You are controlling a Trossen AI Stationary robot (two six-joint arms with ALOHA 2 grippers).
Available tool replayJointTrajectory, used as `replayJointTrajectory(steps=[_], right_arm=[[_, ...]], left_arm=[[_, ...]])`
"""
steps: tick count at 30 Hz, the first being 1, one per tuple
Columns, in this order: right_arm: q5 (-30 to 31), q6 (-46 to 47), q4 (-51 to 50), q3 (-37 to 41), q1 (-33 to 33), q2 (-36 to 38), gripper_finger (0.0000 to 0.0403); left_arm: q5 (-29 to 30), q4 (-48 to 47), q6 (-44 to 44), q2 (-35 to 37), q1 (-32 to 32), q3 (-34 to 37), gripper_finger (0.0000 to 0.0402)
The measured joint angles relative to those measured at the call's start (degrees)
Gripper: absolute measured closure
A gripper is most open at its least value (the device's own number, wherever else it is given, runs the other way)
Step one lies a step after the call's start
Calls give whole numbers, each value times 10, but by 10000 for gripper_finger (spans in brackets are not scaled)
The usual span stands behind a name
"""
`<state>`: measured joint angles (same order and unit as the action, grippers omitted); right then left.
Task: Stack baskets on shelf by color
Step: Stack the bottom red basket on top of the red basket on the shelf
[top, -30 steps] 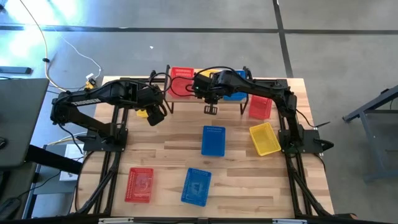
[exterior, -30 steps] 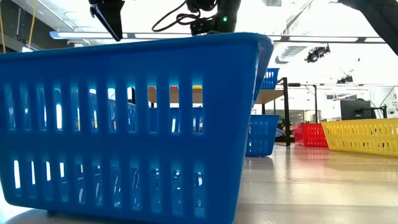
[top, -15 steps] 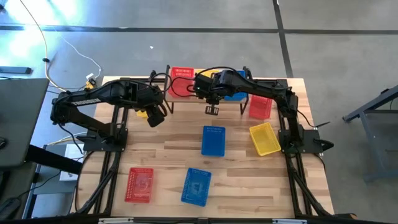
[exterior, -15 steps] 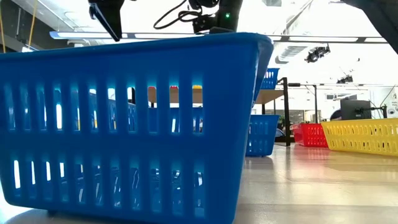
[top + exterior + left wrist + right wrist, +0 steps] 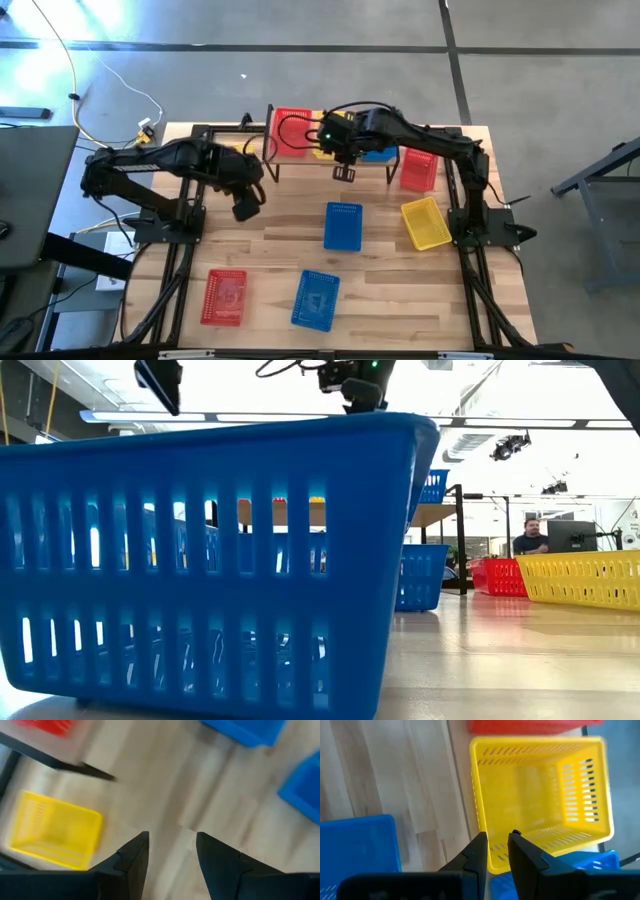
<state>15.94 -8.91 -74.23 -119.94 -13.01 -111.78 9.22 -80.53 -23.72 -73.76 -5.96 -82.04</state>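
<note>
The right gripper (image 5: 345, 172), empty with jaws narrowly apart, hovers by the yellow basket (image 5: 540, 795) already on the shelf (image 5: 330, 158), while the open, empty left gripper (image 5: 243, 208) sets off toward the table baskets, so the stacking looks just begun.

Nine baskets (image 5: 343, 225) — three per colour

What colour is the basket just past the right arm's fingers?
Yellow. The basket shows best in the right wrist view, sitting between a red one and a blue one.
</note>
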Motion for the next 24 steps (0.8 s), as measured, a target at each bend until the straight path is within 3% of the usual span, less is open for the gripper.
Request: replayJointTrajectory(steps=[5,14,24], right_arm=[[-1,-1,2,0,3,15,338],[1,17,-1,0,3,48,338],[-35,162,3,0,9,76,338]], left_arm=[[-31,-18,-46,0,66,0,245],[-51,-39,-156,0,240,0,245],[-72,-2,-317,-9,434,-1,245]])
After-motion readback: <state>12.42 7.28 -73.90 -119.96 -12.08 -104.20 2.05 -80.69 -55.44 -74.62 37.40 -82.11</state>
